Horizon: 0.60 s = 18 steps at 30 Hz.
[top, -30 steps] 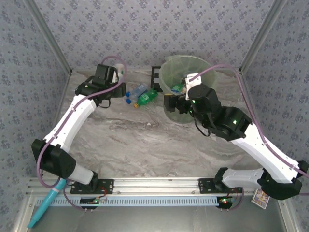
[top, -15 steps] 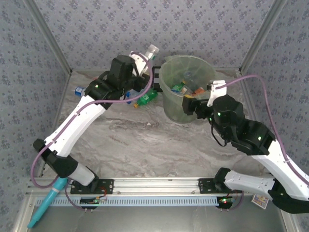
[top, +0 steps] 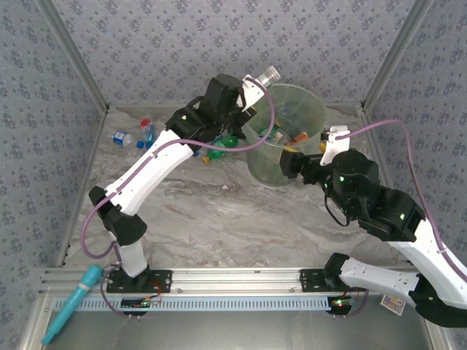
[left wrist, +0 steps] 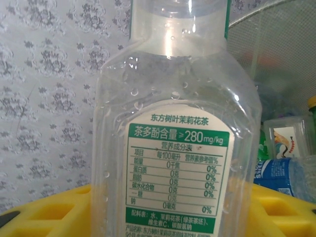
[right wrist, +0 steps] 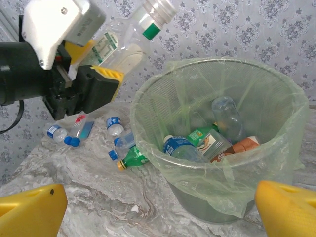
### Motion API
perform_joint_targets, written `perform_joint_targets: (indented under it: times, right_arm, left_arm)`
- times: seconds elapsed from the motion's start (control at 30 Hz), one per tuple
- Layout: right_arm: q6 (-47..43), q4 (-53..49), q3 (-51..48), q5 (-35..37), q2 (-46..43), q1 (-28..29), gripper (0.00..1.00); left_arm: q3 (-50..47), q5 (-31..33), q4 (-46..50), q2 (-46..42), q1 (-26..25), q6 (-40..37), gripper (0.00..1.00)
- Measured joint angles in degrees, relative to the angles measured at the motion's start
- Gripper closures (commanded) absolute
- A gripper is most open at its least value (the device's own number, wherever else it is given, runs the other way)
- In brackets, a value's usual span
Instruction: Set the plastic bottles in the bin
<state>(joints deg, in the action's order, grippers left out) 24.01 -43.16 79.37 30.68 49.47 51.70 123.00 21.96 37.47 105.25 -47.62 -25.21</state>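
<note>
My left gripper point(top: 246, 92) is shut on a clear bottle point(top: 263, 76) with a silver cap and a green-and-white label point(left wrist: 177, 163). It holds the bottle tilted in the air by the left rim of the bin point(top: 310, 98). The bin point(right wrist: 224, 202) is a pale bucket lined with a light-green bag, and several bottles point(right wrist: 210, 143) lie inside it. More bottles lie on the table: a green one point(right wrist: 132, 157) by the bin's foot and blue-labelled ones point(top: 122, 137) at the back left. My right gripper point(top: 289, 162) stands open in front of the bin, with nothing between its yellow fingertips point(right wrist: 30, 213).
The patterned walls close in the back and both sides. A small black rack point(top: 235, 117) stands behind the left arm, next to the bin. A teal tool point(top: 71, 305) lies outside the near rail at the bottom left. Marble tabletop point(top: 219, 211) lies open between the arms.
The left arm has swung from the back left towards the bin, lifting the clear bottle up to its rim. The right arm has drawn back to the right, away from the bin's front.
</note>
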Motion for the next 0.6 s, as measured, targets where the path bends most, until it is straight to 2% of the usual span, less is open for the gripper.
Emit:
perform_joint_targets:
  times: [0.3,0.6]
  right_arm:
    - [0.9,-1.9,0.0,0.4,-1.1,0.0,0.0]
    - [1.0,-2.6,0.0,0.7,-1.7,0.0,0.0]
  left_arm:
    - [14.5,3.8,2.7,12.2,-1.7,-7.0,0.37]
    - [15.9,4.5,3.5,15.3,-2.1,-9.5,0.37]
